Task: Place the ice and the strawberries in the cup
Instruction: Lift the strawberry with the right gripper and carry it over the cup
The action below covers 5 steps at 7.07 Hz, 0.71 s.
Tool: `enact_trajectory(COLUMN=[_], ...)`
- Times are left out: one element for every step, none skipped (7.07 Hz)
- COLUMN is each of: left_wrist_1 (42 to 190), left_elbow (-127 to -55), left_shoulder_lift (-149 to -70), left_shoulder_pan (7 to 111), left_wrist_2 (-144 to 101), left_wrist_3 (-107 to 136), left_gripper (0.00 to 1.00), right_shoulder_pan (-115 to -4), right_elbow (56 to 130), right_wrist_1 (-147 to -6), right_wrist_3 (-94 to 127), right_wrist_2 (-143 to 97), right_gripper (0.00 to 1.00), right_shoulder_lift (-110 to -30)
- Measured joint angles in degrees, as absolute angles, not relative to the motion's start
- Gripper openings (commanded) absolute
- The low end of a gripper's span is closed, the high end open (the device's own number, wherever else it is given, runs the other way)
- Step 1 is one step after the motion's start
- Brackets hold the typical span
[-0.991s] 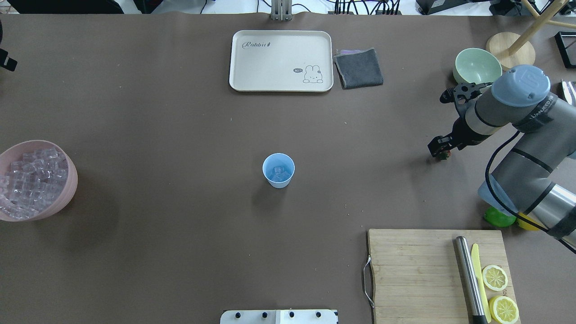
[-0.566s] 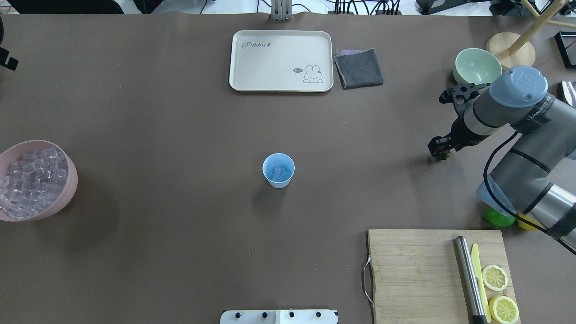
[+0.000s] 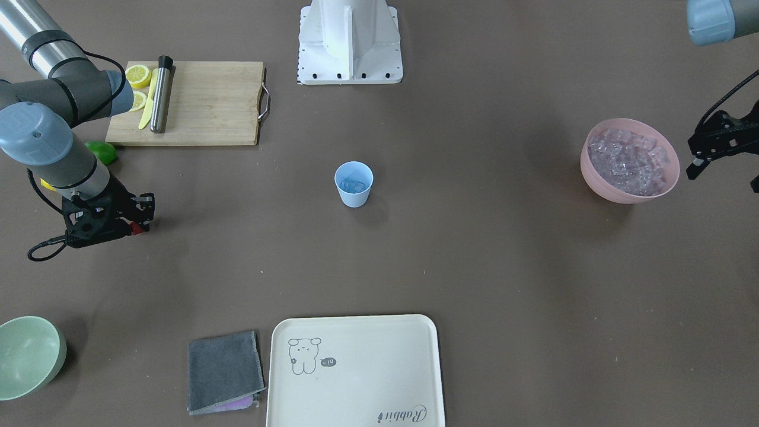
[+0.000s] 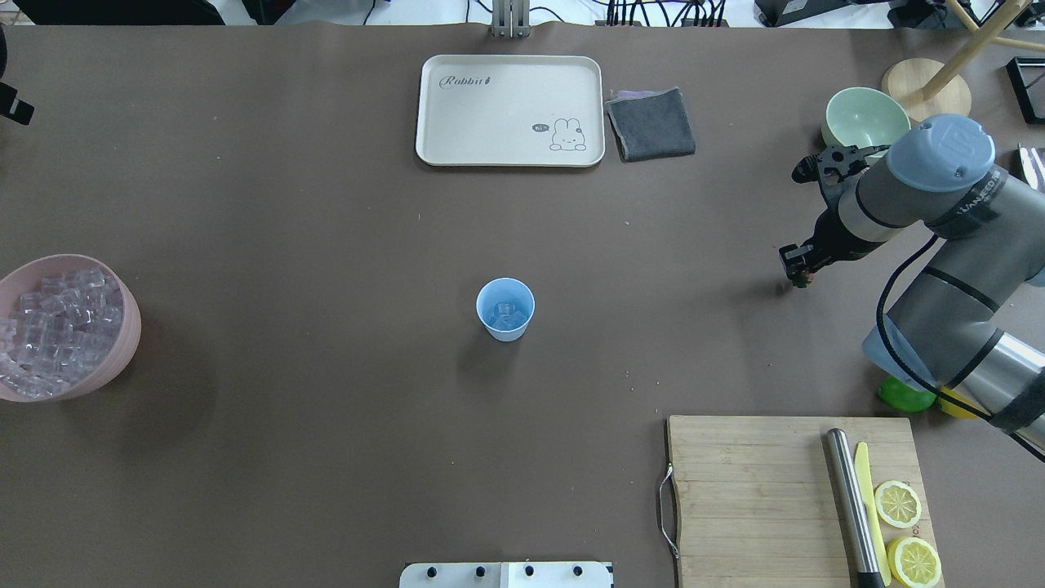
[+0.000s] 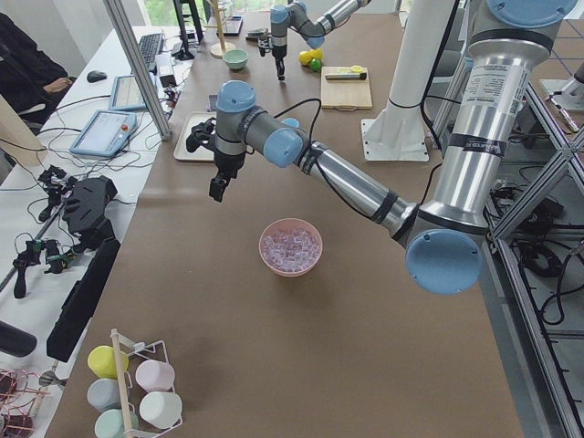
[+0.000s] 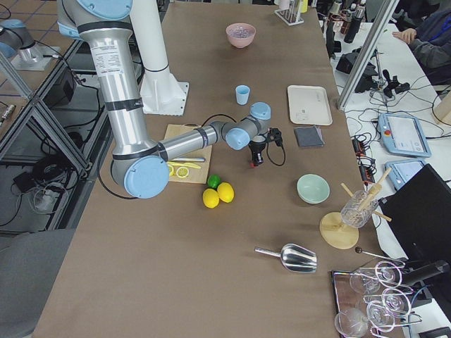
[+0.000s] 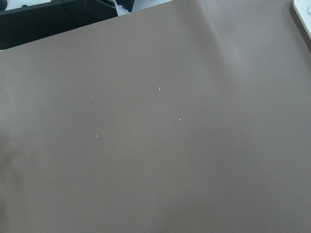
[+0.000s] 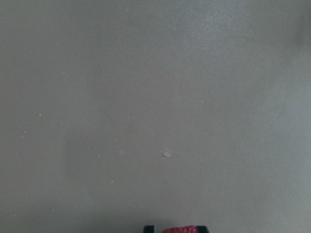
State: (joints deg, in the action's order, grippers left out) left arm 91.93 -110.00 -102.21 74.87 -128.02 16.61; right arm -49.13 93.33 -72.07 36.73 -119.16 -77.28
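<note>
The light blue cup [image 4: 505, 309] stands mid-table with ice [image 4: 506, 311] showing inside it; the front view also has the cup [image 3: 354, 184]. Many more ice cubes [image 4: 49, 327] fill the pink bowl [image 4: 131, 327] at the left edge. My right gripper [image 4: 798, 269] is far right of the cup, low over the table, shut on the red strawberry [image 4: 805, 280]. The strawberry [image 8: 180, 229] peeks in at the bottom of the right wrist view. My left gripper [image 3: 723, 179] hangs open beside the pink bowl [image 3: 599, 184], holding nothing.
A cream tray [image 4: 510, 110] and grey cloth [image 4: 651, 122] lie at the far side. A pale green bowl [image 4: 865, 118] sits behind the right arm. The cutting board [image 4: 759, 490] with lemon halves, knife and steel rod is near right, beside a lime [image 4: 904, 398].
My right gripper's fingers have closed in on the strawberry, and the wrist has shifted slightly towards the far side. The cup and the bowl of ice have not moved.
</note>
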Motion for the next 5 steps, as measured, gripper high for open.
enact_trajectory(left_wrist_1=[91.93,91.95,92.02,92.05,92.00], left_elbow=[-110.00,-110.02,-110.11,-110.19,-110.29], left_shoulder_lift=[-102.18,-102.06,-101.89,-101.75,-101.66], left_shoulder_pan=[74.91,74.94,75.20,75.76,76.56], left_wrist_2=[-128.05,-128.05,-128.08,-128.14,-128.38], left_wrist_3=[16.61,16.61,16.61,16.67,16.95], left_gripper=[0.97,0.97,0.97,0.97,0.97], right_shoulder_pan=[-50.41,-51.88,-52.66,-52.51,-50.81], right_elbow=[94.53,96.43,98.33,99.48,99.97], right_wrist_1=[-72.14,-72.28,-72.38,-72.49,-72.51], right_wrist_3=[36.46,36.27,36.57,38.67,43.99], right_wrist_2=[-119.37,-119.68,-119.76,-119.71,-119.20], right_gripper=[0.00,0.00,0.00,0.00,0.00], right_shoulder_lift=[-77.22,-76.84,-75.31,-72.36,-68.25])
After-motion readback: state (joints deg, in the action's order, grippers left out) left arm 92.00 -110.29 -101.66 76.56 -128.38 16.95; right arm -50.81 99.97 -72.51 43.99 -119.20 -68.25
